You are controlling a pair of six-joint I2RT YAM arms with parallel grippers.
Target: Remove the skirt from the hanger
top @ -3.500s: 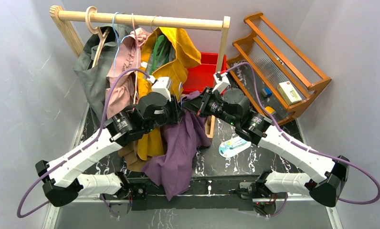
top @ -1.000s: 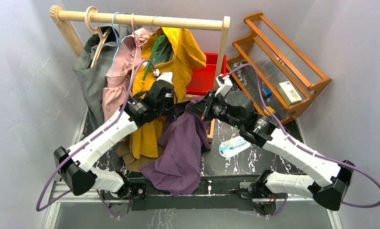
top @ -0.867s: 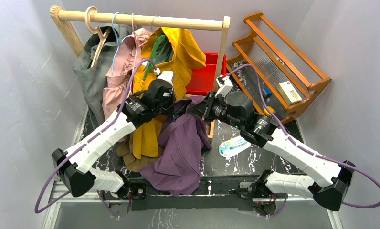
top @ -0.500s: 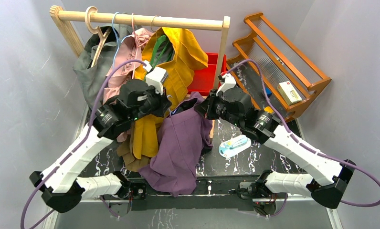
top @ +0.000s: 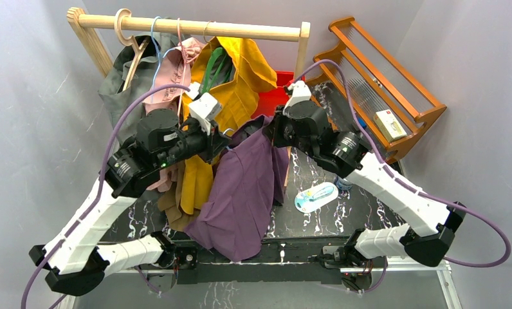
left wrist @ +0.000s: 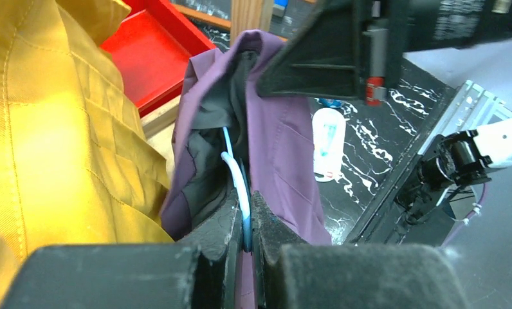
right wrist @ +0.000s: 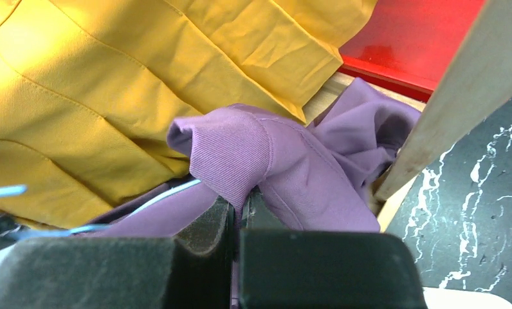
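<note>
The chief risk is the purple skirt (top: pixel 240 187) snagging instead of sliding free. Its waistband is bunched round the light-blue wire hanger (left wrist: pixel 239 182), and a pull along the wrong line may catch the wire in the dark lining.

The left gripper (left wrist: pixel 246 207) is closed tight on that thin wire. It is a slippery thing to pinch, so the hanger could twist or slip out under load. The right gripper (right wrist: pixel 238 205) is clamped on a small fold of purple cloth at the waist. With so little cloth in the jaws it might slide out, and the skirt would sag onto the hanger.

The wooden post (right wrist: pixel 446 96) of the rack stands just beside the right gripper, and the yellow garment (top: pixel 240 77) lies against the skirt (either could be bumped or dragged along).

The skirt hangs between the two grippers, above the near part of the table, with its hem drooping toward the arm bases. It is a matte purple twill with a darker lining, limp and creased. Whether the wire is clipped to the waistband or only threaded through it, I cannot tell from the wrist view.
</note>
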